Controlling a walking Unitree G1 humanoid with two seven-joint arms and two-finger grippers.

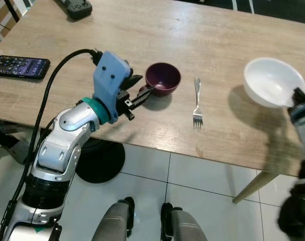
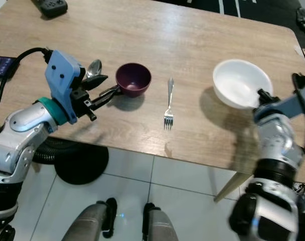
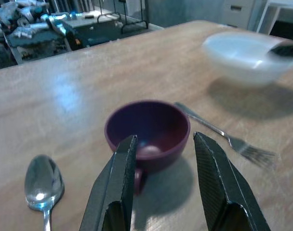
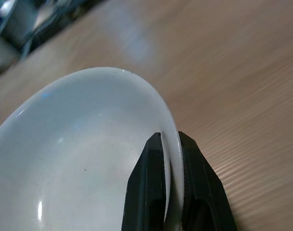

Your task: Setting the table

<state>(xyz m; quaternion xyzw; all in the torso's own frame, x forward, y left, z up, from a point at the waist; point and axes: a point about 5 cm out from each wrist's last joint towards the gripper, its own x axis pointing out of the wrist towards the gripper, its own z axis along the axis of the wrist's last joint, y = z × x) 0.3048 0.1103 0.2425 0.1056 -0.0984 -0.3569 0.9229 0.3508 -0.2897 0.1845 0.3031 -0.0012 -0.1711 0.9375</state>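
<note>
On the far left of the bench (image 1: 217,30) lies a phone (image 1: 19,67), well apart from the place setting and no part of it. The left claw (image 3: 168,192) hangs low over the bench with its fingers spread, the cup (image 3: 147,132) just ahead of their tips and its handle pointing back toward the gap. That line-up suggests it means to take the cup by the handle or near rim, or has just set it there. A spoon (image 2: 94,69) lies just beside this claw, on the side away from the fork (image 1: 197,102), probably laid as part of the setting. Beyond the cup, the fork lies flat with tines toward the robot, between the two claws. On the right, the right claw (image 4: 171,190) is pinching the rim of the bowl (image 2: 241,84), one finger inside and one outside. The bowl appears tilted and lifted, casting a shadow on the wood, likely carried to go beside the fork.
</note>
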